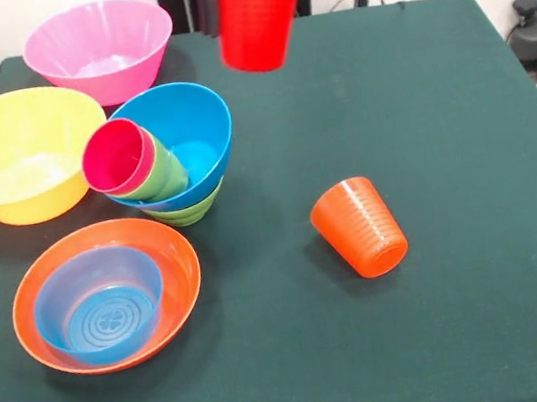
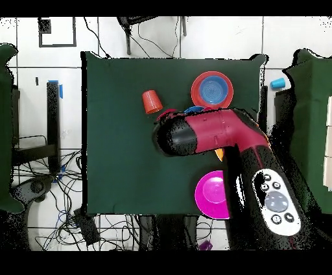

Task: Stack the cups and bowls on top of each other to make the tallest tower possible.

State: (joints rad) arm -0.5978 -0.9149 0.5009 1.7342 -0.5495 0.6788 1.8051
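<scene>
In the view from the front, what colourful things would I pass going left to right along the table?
Big yellow bowl → magenta-pink cup lying in the tilted blue bowl → red cup held up in the air → orange cup lying on its side. I left out overlapping pieces.

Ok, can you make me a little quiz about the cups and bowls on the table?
1. True or false: the orange cup is standing upright.
2. Which bowl has the small blue bowl sitting in it? A the yellow one, B the orange-red bowl, C the pink one.
3. Fill the gap: the pink cup is tucked inside the ____ cup.

Key: 1 false, it lies on its side. 2 B. 3 the green cup.
</scene>
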